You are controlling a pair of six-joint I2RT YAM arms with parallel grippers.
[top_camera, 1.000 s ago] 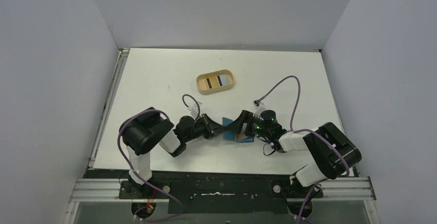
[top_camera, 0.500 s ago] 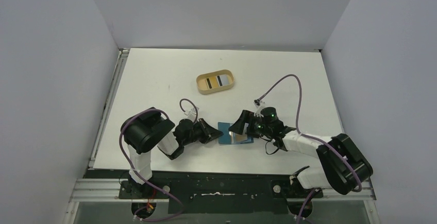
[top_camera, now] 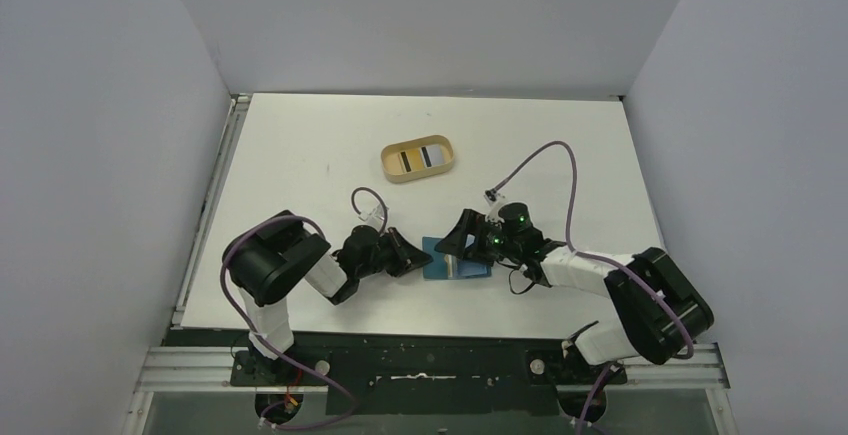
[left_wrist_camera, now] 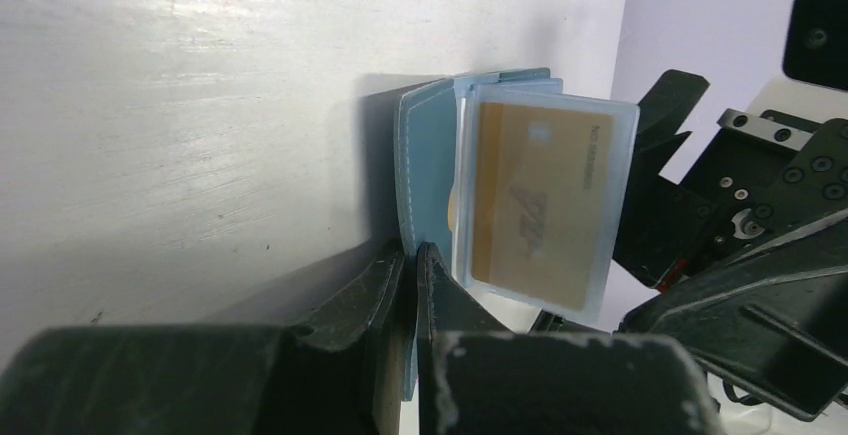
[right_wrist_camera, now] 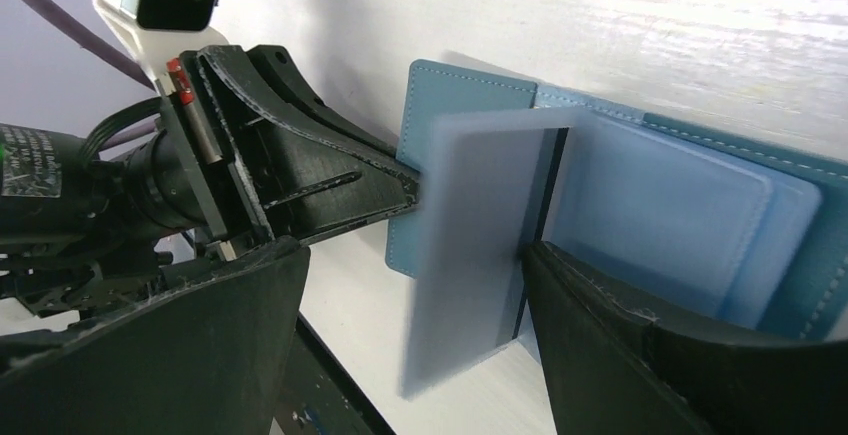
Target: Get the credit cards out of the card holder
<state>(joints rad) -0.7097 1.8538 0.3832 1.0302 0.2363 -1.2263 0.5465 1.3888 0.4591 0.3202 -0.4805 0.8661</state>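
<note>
Spread the card holder [top_camera: 455, 258] open by the middle of the tabletop's [top_camera: 300, 155] near edge; a second earlier, held it bunched between both grippers. Kept the left gripper [left_wrist_camera: 410, 255] clamped together on the left cover's edge. Set the right gripper [right_wrist_camera: 415, 255] with jaws wide apart, astride a clear sleeve [right_wrist_camera: 470, 245] standing up from the spine, gripping nothing. Left a tan credit card [left_wrist_camera: 530, 210] inside that sleeve: not extracted yet, though probably now exposed for a pull.

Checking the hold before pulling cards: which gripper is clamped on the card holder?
The left gripper, shut on the teal card holder; the right gripper stands open astride its upright sleeve.
</note>
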